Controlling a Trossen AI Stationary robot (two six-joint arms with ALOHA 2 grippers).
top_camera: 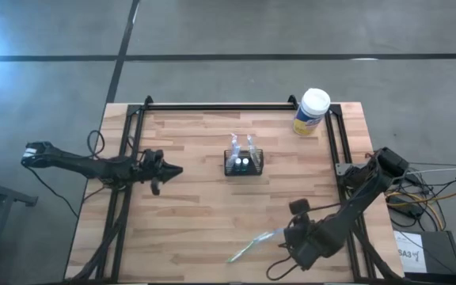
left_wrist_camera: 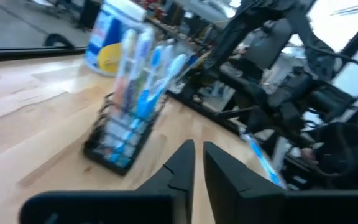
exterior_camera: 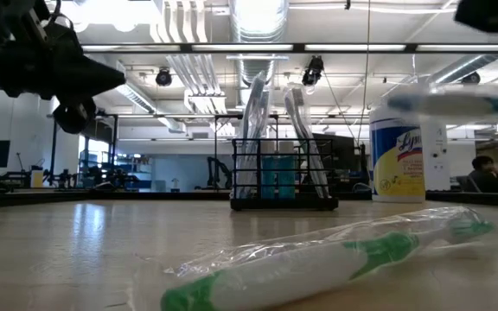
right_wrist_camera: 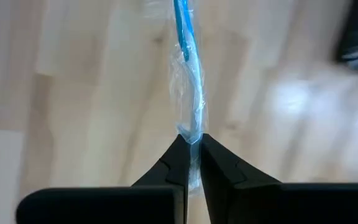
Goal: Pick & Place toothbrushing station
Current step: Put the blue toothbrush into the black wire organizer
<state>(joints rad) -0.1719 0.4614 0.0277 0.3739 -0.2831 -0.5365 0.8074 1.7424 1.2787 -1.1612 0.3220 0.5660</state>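
Observation:
The toothbrushing station point(top_camera: 244, 163), a small black slotted holder, stands on its base mid-table with wrapped toothbrushes upright in it; it also shows in the low view point(exterior_camera: 284, 177) and the left wrist view point(left_wrist_camera: 120, 134). My left gripper point(top_camera: 172, 170) is shut and empty, left of the holder and above the table point(left_wrist_camera: 197, 165). My right gripper point(top_camera: 295, 237) is near the front right, shut on a blue toothbrush in clear wrap point(right_wrist_camera: 188, 68). A green wrapped toothbrush point(top_camera: 256, 242) lies flat on the table beside it point(exterior_camera: 318, 259). My right gripper pinches one end of the blue toothbrush's clear wrap point(right_wrist_camera: 191, 134) between its two fingertips. The brush runs on from the fingers, in line with them. It is lifted clear of the table and shows about level in the low view point(exterior_camera: 465, 99).
A round canister with a white cap and yellow label point(top_camera: 311, 112) stands at the far right corner. A black frame rail point(top_camera: 212, 108) runs along the far edge and down both sides. The green wrapped toothbrush lies between the holder and the near edge.

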